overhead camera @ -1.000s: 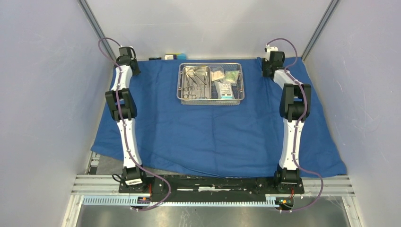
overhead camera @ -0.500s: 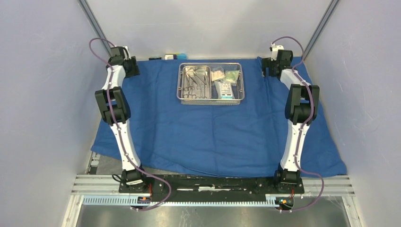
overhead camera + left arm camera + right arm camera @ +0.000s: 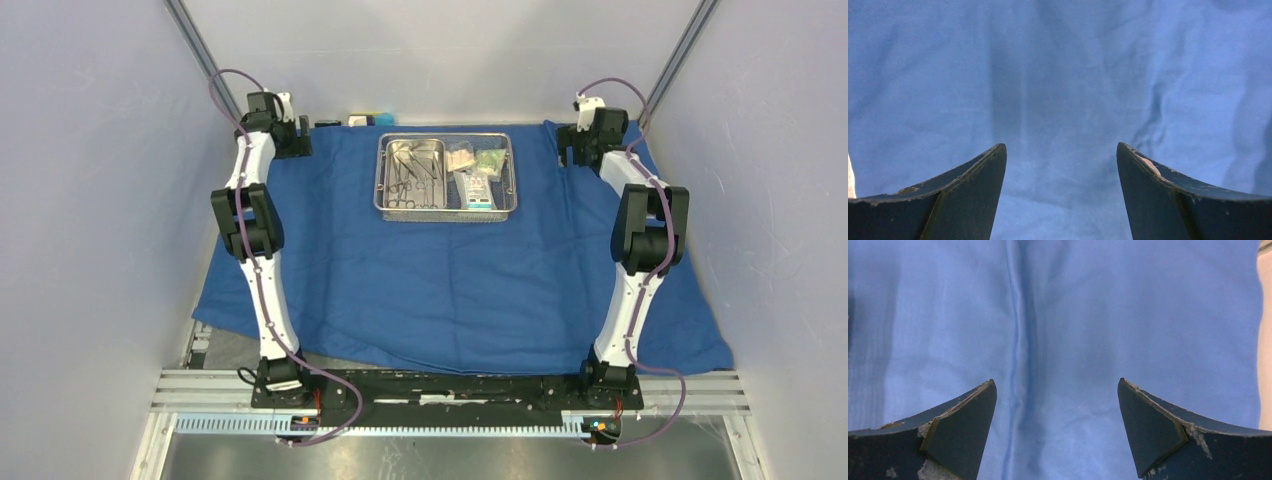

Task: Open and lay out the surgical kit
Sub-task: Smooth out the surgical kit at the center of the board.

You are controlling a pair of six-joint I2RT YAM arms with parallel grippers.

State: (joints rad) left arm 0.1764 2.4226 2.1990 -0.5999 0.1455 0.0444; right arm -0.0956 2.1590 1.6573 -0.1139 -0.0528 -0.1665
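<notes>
The surgical kit's blue cloth wrap [image 3: 450, 280] lies spread flat across the table. On its far middle stands the steel mesh tray [image 3: 446, 212], with slim metal instruments [image 3: 415, 172] in its left half and small clear packets [image 3: 474, 172] in its right half. My left gripper [image 3: 296, 142] hovers over the cloth's far left corner, open and empty; its wrist view shows only blue cloth [image 3: 1063, 90] between the fingers [image 3: 978, 195]. Over the far right corner, my right gripper [image 3: 566, 146] is also open and empty above creased cloth [image 3: 1058, 315].
Pale walls enclose the table on three sides. Small dark and blue items [image 3: 360, 121] sit behind the cloth at the back edge. Bare table surface [image 3: 1266, 340] shows past the cloth's edge in the right wrist view.
Both grippers have opened and let go of the cloth's far corners. Both wrists rose slightly and the elbows swung outward; the cloth stays flat.
</notes>
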